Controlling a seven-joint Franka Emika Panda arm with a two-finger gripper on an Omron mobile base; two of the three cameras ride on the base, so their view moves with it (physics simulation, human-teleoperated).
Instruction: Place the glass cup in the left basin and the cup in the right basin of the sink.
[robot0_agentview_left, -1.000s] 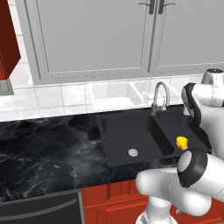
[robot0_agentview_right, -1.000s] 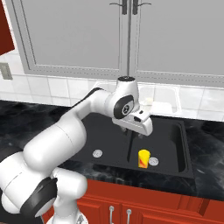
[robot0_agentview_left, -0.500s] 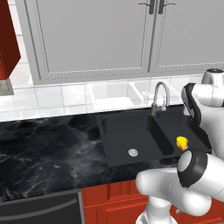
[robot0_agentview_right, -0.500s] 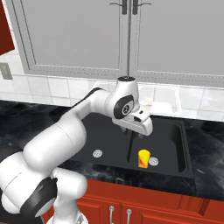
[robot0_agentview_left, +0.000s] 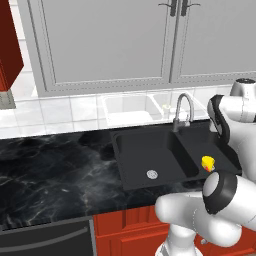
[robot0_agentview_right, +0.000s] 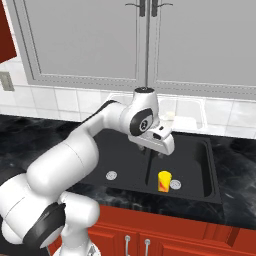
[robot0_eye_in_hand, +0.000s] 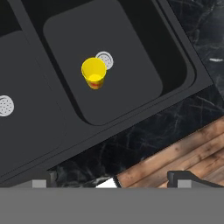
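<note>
Seen from the right base camera, at centre left: wide matte black left basin (robot0_agentview_right: 117, 160) with round silver drain (robot0_agentview_right: 111, 175). Beside it, across the divider, at centre right: narrow matte black right basin (robot0_agentview_right: 192, 165). Standing upright on its floor, small opaque yellow cup with red-orange mark (robot0_agentview_right: 164, 181), just beside the second silver drain (robot0_agentview_right: 175, 184). Above the divider, mid-frame: two-finger gripper (robot0_agentview_right: 152, 152) on the white arm, well clear of the cup, holding nothing; cannot tell how wide, fingers too small to read. In the hand camera, upper middle: the cup again, open mouth facing up. In the left base camera, right of centre: curved chrome faucet (robot0_agentview_left: 182, 110) behind the black double sink (robot0_agentview_left: 131, 186).
</note>
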